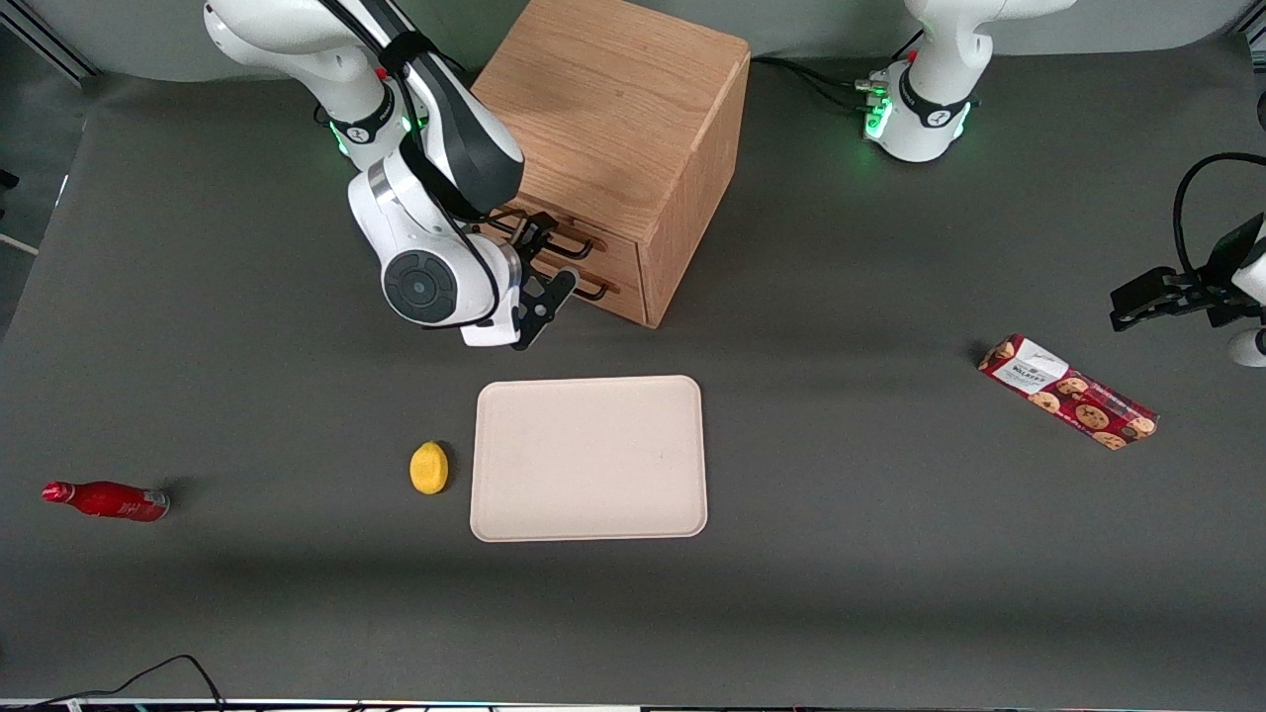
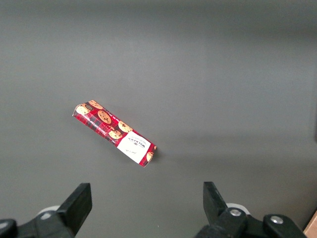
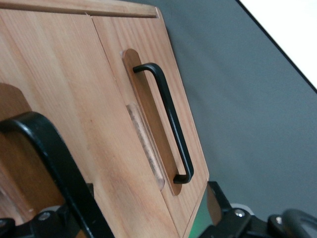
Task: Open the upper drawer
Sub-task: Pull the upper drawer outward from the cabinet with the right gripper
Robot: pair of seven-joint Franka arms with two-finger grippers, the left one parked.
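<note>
Upper drawer (image 1: 554,232), the topmost light oak front of the wooden box cabinet (image 1: 618,129), is sitting flush and closed, its thin dark metal bar handle (image 1: 566,237) facing the front camera at an angle. The black two-finger gripper (image 1: 539,282) of the working arm is hovering right in front of the drawer fronts, with its fingers spread and a drawer handle between them. In the wrist view, one handle (image 3: 168,126) is lying clear of the fingers while a second dark bar (image 3: 54,163) is crossing close between them; which drawer each belongs to cannot be told for sure. To do this step well, the arm is likely needing to centre the fingers around the upper bar, not the lower drawer's handle (image 1: 591,285), close firmly, then pull straight out along the drawer's own axis. A cream rectangular tray (image 1: 590,458) and a small yellow lemon (image 1: 429,467) are lying nearer the camera, well apart from the cabinet.
</note>
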